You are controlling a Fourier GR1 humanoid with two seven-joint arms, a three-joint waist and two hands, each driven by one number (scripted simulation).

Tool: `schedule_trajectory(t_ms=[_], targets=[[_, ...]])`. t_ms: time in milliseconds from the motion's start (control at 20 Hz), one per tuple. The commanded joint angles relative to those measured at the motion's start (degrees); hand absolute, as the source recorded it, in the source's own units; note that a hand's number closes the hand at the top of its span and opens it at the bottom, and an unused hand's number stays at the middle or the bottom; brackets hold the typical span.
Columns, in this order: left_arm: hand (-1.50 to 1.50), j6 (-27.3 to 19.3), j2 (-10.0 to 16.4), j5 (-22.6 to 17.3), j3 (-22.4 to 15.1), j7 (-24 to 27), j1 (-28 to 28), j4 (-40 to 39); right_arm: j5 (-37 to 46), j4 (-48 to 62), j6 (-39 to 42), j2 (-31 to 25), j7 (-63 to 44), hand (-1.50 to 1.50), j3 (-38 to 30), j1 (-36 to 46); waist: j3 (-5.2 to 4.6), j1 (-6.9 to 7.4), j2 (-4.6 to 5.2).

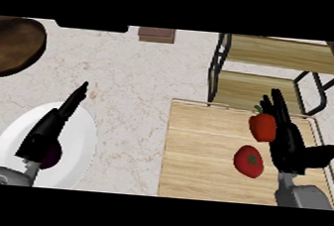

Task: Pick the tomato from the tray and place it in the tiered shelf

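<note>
On the wooden tray (196, 152) the tomato (249, 161) lies just below a red pepper (262, 127). The right hand (289, 144), fingers straight, is beside the pepper. The tiered shelf (277, 54) stands behind the tray. The left hand (48, 130), fingers straight, is over a white plate (81, 143) on the worktop (143, 83).

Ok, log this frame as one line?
stage: pre-grasp | tomato: on tray, not held | right hand: open, beside it | left hand: open, over plate | tiered shelf: no tomato
</note>
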State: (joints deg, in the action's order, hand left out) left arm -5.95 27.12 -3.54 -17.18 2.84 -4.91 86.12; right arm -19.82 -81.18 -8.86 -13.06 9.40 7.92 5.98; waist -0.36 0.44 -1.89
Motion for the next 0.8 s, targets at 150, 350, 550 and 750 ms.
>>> schedule_trajectory(t_ms=[150,350,550,750], targets=[[0.00,-6.31,-3.69,-5.31,9.48,-3.87,-1.53,3.34,2.57,-9.85,-3.90,-4.23,-9.32,1.50,-1.34,7.13,0.28,-0.28,1.58],[0.00,-11.47,-7.82,-7.35,10.99,-6.68,-0.64,5.55,7.37,-7.74,-20.03,-2.37,-14.52,-1.50,-6.79,3.71,0.23,-1.24,1.29],[0.00,-14.20,-7.82,-4.59,10.12,-11.03,2.85,12.21,-0.91,-20.67,-8.92,-1.96,-8.24,-1.50,-8.10,-3.54,0.41,-0.82,1.56],[0.00,-12.60,-7.66,-6.11,12.14,-9.84,1.94,9.77,-3.88,-33.90,-0.23,-14.53,-19.89,-1.50,-9.84,-7.25,0.32,-1.84,1.33]])
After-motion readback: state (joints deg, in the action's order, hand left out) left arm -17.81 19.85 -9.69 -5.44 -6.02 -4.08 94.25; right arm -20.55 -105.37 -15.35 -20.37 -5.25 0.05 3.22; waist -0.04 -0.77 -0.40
